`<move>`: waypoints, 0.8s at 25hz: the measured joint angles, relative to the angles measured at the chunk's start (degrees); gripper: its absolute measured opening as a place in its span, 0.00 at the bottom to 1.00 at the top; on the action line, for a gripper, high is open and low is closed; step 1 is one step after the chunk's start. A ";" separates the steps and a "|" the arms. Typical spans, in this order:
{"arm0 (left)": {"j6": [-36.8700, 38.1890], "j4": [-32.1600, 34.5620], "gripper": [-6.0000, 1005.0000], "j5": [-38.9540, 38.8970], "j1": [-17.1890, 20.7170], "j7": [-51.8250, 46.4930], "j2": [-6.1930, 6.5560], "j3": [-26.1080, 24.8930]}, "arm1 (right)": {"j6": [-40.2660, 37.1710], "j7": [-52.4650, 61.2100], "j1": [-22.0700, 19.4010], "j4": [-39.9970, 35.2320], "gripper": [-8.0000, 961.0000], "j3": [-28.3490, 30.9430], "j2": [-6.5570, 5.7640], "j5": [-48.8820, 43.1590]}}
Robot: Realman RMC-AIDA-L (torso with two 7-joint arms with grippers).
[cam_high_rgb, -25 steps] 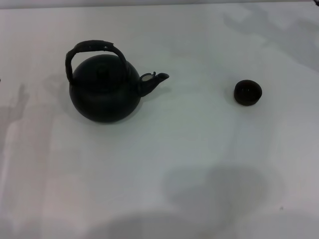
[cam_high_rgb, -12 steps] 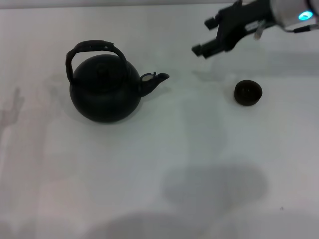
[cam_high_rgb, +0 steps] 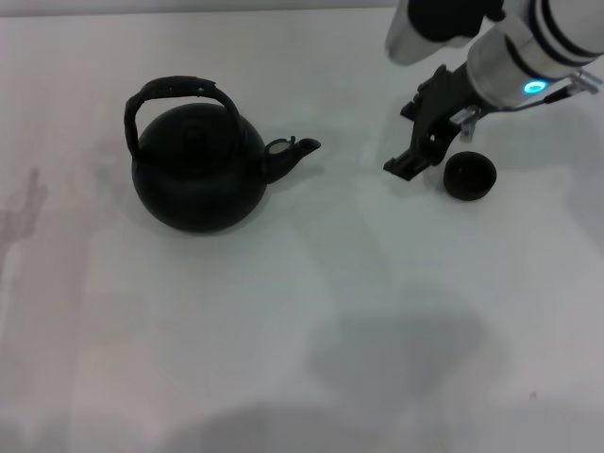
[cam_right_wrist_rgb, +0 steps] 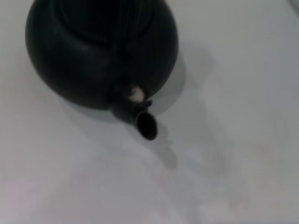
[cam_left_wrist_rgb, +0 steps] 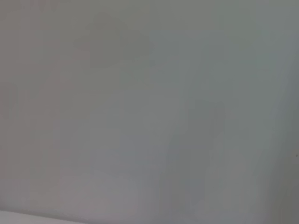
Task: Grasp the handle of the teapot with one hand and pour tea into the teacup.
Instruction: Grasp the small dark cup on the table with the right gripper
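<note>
Right gripper, jaws open, hangs near tabletop's far right edge, just beside teacup. Teapot sits far left, handle ungrasped, spout pointing at teacup. Risk: arm clips teacup reaching across. Left gripper out of view.

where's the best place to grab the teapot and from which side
Probably by the handle, at the crown of the arch, coming down from above with fingers closing across the bar. It stands upright over the teapot, clear of the lid, with open space around it. The right gripper sits beside the teacup, on the spout side; the round body gives no purchase.
</note>
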 joint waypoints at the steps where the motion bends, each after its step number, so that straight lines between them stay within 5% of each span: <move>1: 0.01 0.01 0.87 0.03 0.13 0.01 -0.05 0.00 | -0.02 0.39 0.04 0.18 0.84 -0.63 0.00 -0.12; 20: -0.72 0.13 0.87 -0.10 -0.90 0.07 -0.14 -0.20 | -3.64 3.24 2.78 10.36 0.84 -2.74 0.00 -5.81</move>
